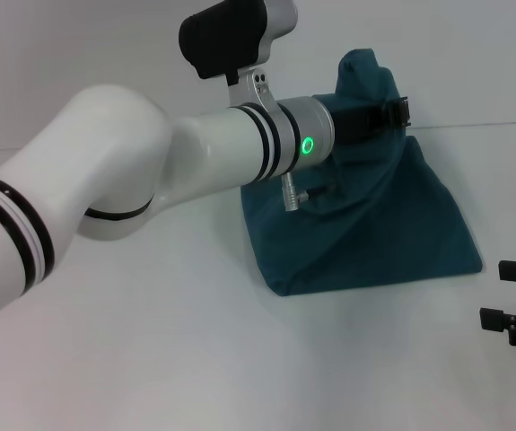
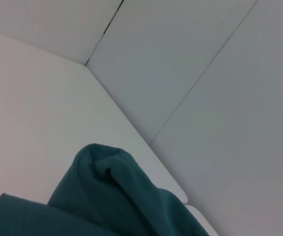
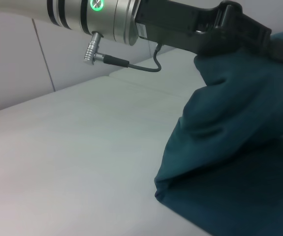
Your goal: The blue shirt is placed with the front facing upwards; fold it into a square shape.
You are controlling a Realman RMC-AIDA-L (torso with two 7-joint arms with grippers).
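Shirt lies at about 2 o'clock on the table, one part lifted in a peak. My left gripper is clamped on this cloth, mid-fold I judge; next I must let it go. My right gripper waits spread at 4 o'clock

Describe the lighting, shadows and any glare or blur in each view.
Head view: even, soft light, faint shadow beneath the blue shirt, green indicator glowing on the left arm. Left wrist view: flat light, lifted fabric slightly soft. Right wrist view: the left gripper is sharp, near tabletop blurred.
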